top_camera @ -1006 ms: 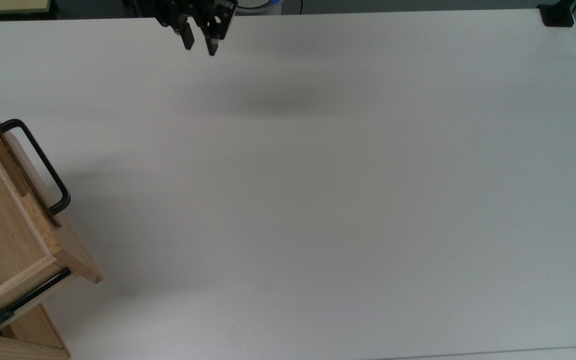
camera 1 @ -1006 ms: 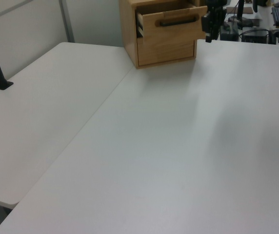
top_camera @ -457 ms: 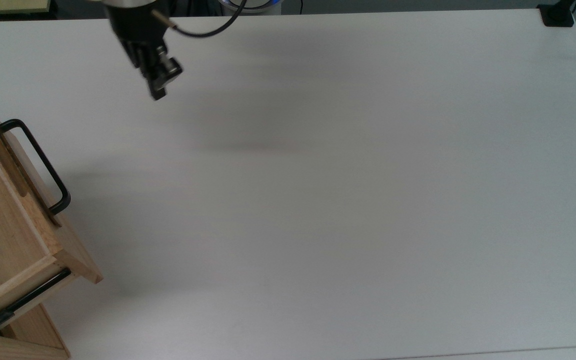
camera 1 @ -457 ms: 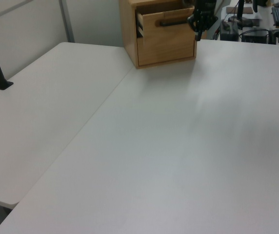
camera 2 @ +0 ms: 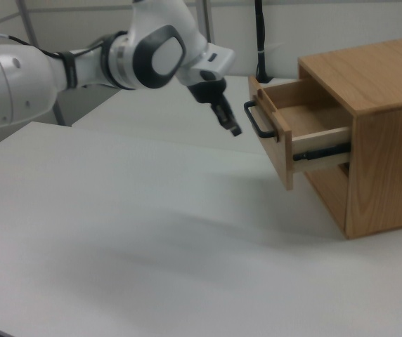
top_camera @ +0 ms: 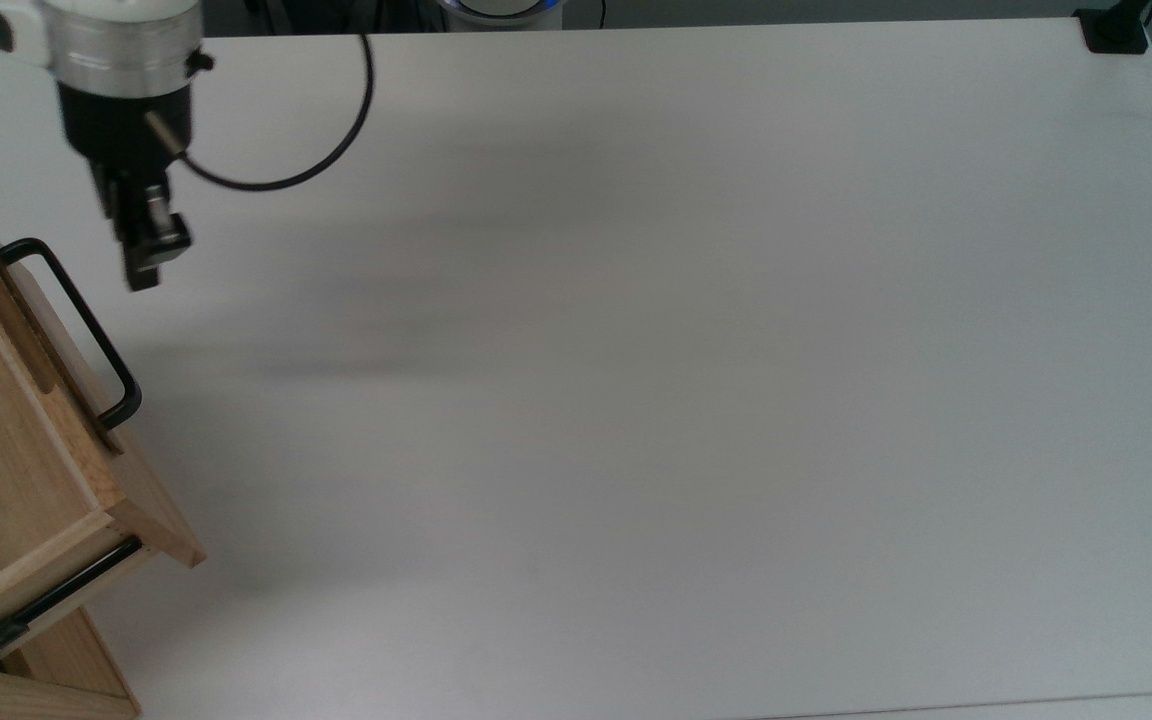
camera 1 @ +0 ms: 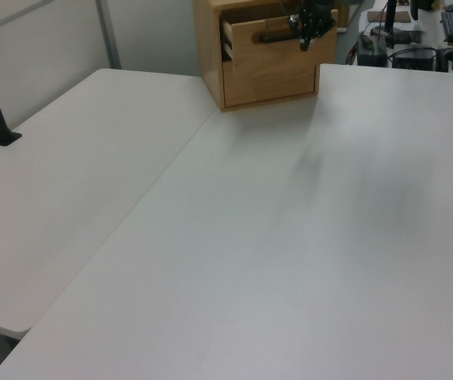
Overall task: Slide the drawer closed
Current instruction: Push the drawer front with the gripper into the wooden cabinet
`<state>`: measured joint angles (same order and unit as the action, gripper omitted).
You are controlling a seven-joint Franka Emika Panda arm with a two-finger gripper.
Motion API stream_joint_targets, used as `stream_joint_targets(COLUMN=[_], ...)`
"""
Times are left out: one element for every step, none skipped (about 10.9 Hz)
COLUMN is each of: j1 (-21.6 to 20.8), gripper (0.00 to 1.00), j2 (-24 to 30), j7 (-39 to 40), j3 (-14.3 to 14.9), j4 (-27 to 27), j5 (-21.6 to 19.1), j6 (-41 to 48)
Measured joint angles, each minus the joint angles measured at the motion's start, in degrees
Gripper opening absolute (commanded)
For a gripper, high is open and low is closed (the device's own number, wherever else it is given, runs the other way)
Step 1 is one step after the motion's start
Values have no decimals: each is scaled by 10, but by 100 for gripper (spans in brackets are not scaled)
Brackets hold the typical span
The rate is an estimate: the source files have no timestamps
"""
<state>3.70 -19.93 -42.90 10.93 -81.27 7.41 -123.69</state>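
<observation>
Since a second ago the hand [top_camera: 143,275] has swung from the far edge of the counter [top_camera: 636,380], in the top view, toward the top view's left and down the frame, and it now hangs just beside the far end of the handle [top_camera: 71,330], close to it but apart from it. The arm's silver wrist and black cable have come into the top view with it. In the left view the hand [camera 1: 306,36] has moved from the right of the drawer front to overlap it near the handle [camera 1: 278,35]. In the right view the hand [camera 2: 233,128] points down toward the handle [camera 2: 257,121], with a gap between them. Its fingers look close together and hold nothing, but how far they are parted I cannot tell.

The drawer [camera 2: 292,126] has not moved: it stands pulled partway out of the cabinet [camera 2: 377,112], its black side rail [camera 2: 320,152] exposed. The part of its inside that shows in the right view is bare wood. In the top view the drawer [top_camera: 31,420] sits at the left edge; in the left view the drawer [camera 1: 270,39] is at the far end of the counter.
</observation>
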Motion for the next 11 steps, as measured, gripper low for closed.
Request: stream_joint_targets(j1=[0,0,0,1,5,14,21,28,35,42,48], gripper=[0,0,0,0,0,0,0,0,0,0,0], j2=[-13,-24,-34,-45,-54,-62,-70,-80,-90,-99,-106], j7=[-1,-10,-29,-53,-71,-80,-85,-88,-92,-92,-93], j3=[11,19,28,38,45,48,49,50,51,51,52], j4=[7,14,17,18,20,24,30,38,45,49,51], j5=[6,14,31,55,76,89,94,96,97,99,102], j6=[-27,-51,-83,-122,-154,-176,-193,-206,-222,-243,-266])
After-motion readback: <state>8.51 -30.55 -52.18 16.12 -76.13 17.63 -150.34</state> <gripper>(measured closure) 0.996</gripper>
